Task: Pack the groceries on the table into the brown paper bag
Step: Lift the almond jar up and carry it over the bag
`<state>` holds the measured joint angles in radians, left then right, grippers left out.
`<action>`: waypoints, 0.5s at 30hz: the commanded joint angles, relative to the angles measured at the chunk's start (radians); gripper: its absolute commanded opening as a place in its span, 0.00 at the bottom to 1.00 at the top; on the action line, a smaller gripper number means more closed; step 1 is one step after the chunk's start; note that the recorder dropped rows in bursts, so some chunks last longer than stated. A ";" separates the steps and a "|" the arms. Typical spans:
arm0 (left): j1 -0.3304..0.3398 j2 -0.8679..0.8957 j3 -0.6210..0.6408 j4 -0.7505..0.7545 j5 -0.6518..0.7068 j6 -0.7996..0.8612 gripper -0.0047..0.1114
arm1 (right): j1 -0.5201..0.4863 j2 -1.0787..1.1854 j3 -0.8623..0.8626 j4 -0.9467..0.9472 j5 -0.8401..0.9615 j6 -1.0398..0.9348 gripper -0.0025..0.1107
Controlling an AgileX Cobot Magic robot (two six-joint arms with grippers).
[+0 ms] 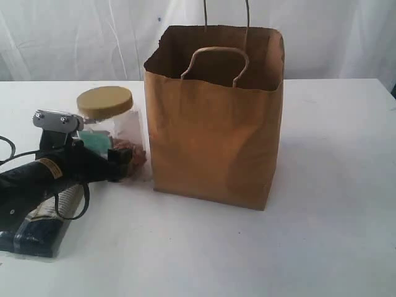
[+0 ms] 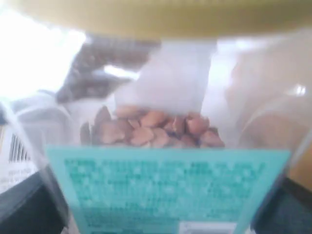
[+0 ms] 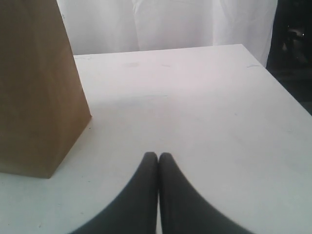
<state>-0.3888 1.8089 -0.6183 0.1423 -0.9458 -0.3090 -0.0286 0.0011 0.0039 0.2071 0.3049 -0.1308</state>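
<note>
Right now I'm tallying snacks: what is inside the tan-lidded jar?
Brown almond-like nuts show through the tan-lidded clear jar; its teal label covers whatever lies lower.

Brown paper bag [image 1: 213,133] upright and open on white table [image 1: 334,185], tan-lidded clear jar [image 1: 106,104] just left, white-and-navy packet [image 1: 37,234] lying nearer.

clear jar [image 1: 120,127] beside paper bag [image 1: 213,133]

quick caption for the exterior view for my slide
Left gripper at the tan-lidded clear jar beside the upright brown paper bag, long white-and-navy packet lying nearby on the table.
</note>
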 commanded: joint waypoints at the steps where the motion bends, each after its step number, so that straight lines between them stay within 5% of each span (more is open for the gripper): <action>1: -0.003 -0.109 0.000 -0.003 -0.087 -0.061 0.04 | -0.003 -0.001 -0.004 0.002 -0.010 0.014 0.02; 15: -0.003 -0.370 0.000 0.001 0.367 0.069 0.04 | -0.003 -0.001 -0.004 0.002 -0.010 0.014 0.02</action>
<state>-0.3888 1.4828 -0.6183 0.1446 -0.6434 -0.2605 -0.0286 0.0011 0.0039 0.2071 0.3049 -0.1183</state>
